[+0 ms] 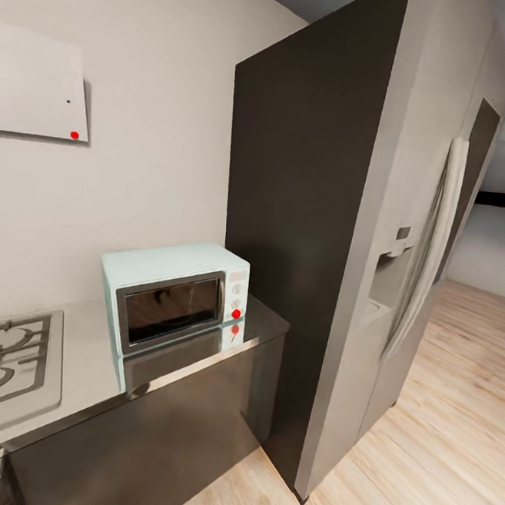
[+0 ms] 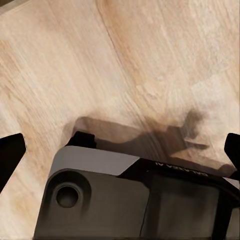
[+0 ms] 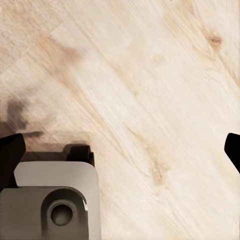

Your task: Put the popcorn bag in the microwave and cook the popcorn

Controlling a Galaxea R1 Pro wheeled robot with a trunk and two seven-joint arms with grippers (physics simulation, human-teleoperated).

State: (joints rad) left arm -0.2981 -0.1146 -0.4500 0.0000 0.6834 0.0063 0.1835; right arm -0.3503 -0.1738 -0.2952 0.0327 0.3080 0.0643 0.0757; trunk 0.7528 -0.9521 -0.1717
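Both grippers, the left gripper (image 2: pixel 120 145) and right gripper (image 3: pixel 120 145), hang spread and empty over wood floor (image 3: pixel 150 75). Popcorn bag is unseen; the microwave (image 1: pixel 173 295) sits on the worktop (image 1: pixel 88 360) well apart. Best approach squarely, scanning for the bag.

At lower left of my head view the worktop (image 1: pixel 88 360) lies bare between the gas hob (image 1: pixel 6 364) at the left edge and the microwave (image 1: pixel 173 295) at centre, so I could pass there. The microwave's door is shut and it sits near the worktop's right end, close to the tall dark cabinet side (image 1: pixel 300 234) that walls off the middle of the frame. Right of that, the fridge (image 1: pixel 406 260) stands, with open wood floor (image 1: pixel 437 425) across the lower right. Below my left gripper (image 2: pixel 120 150) and right gripper (image 3: pixel 120 150), both spread wide, lies floor and the robot's grey base (image 2: pixel 115 200).
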